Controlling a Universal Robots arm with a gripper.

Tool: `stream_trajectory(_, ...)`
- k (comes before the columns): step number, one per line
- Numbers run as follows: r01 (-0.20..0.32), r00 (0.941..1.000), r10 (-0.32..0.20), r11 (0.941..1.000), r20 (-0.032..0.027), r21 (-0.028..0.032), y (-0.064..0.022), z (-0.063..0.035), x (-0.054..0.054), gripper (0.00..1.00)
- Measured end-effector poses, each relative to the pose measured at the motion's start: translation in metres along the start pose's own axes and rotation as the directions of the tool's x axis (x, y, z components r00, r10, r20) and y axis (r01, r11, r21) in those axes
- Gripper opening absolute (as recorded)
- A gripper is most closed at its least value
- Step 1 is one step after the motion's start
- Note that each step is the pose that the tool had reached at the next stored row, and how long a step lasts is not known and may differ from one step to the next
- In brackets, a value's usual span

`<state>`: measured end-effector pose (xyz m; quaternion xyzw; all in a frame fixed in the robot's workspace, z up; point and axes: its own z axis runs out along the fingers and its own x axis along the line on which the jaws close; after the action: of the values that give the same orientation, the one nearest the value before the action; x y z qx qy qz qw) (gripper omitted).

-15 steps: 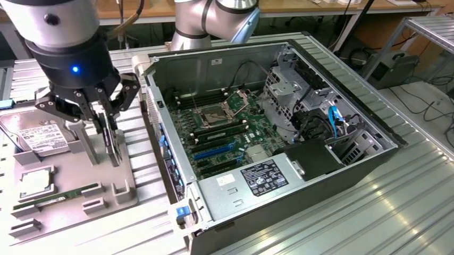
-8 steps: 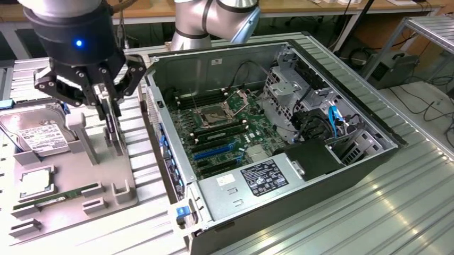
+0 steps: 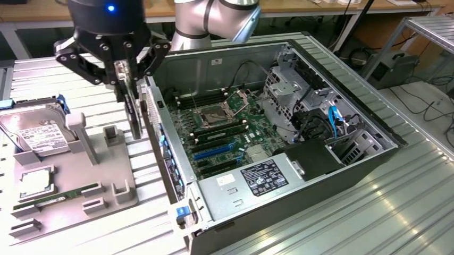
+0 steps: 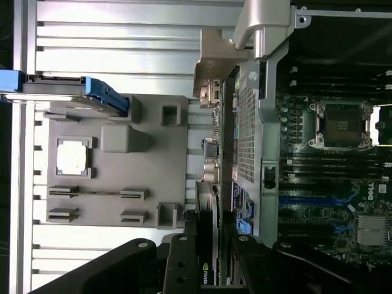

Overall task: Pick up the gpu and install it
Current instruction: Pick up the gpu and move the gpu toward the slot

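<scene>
The gpu point(image 3: 133, 114) is a thin dark card hanging upright and edge-on, with my gripper point(image 3: 126, 74) shut on its upper part. It hangs over the gap between the grey parts fixture point(image 3: 78, 159) and the rear wall of the open computer case point(image 3: 159, 133). In the wrist view the gpu point(image 4: 206, 245) runs away from my gripper point(image 4: 208, 263), and its silvery-beige bracket point(image 4: 213, 67) with ports is at the far end. The motherboard's blue card slots point(image 3: 212, 151) lie inside the case, to the exterior view's right of the card.
On the fixture stand a silver hard drive point(image 3: 39, 133), a processor chip point(image 3: 35, 183) and a green memory stick point(image 3: 57, 197). Inside the case are the processor socket point(image 3: 212, 114), a drive cage point(image 3: 291, 90) and a black power supply point(image 3: 312, 159). Ribbed metal tabletop point(image 3: 397, 212) surrounds everything.
</scene>
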<state>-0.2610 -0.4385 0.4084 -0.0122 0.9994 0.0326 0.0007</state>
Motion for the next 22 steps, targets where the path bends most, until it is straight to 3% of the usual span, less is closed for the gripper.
stream_trajectory(5,-0.001,0.9999,0.001,1.0,-0.0128,-0.0009,-0.0022,-0.0052,-0.024,0.26)
stream_trajectory(13,-0.002,0.9997,0.002,1.0,-0.0245,-0.0024,-0.0059,-0.014,-0.062,0.26)
stream_trajectory(22,-0.002,0.9995,0.002,1.0,-0.0316,-0.007,-0.0081,-0.014,-0.104,0.26)
